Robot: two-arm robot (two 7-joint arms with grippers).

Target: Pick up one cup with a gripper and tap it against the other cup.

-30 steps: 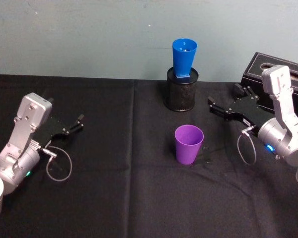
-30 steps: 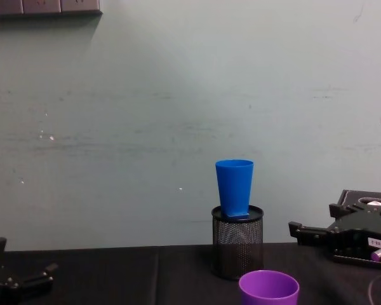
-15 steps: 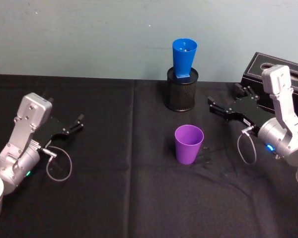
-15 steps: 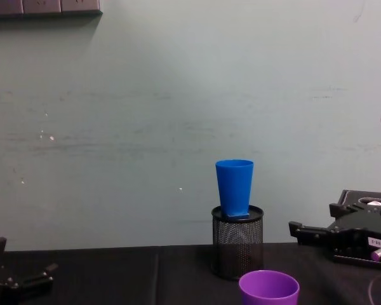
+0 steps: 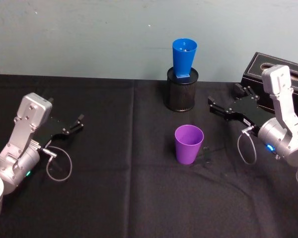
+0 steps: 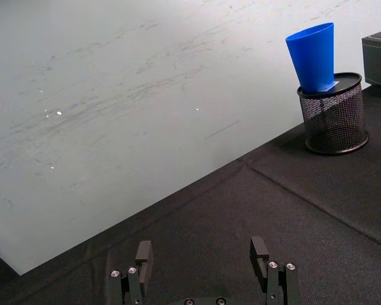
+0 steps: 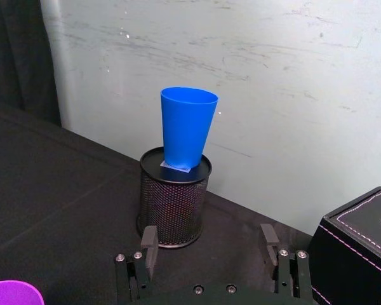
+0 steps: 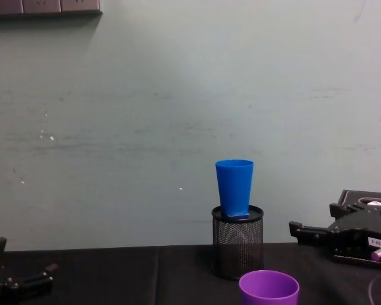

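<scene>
The purple cup stands upright on the black table, near its middle; a sliver of its rim shows in the right wrist view. The blue cup sits upright on top of the black mesh pen holder at the back. My right gripper hovers open to the right of the purple cup, apart from it, with nothing between its fingers. At the table's left side my left gripper rests open and idle.
A black box with pale stitching stands at the back right, behind my right arm. A pale wall rises just behind the table's far edge. Grey cable loops hang beside both wrists.
</scene>
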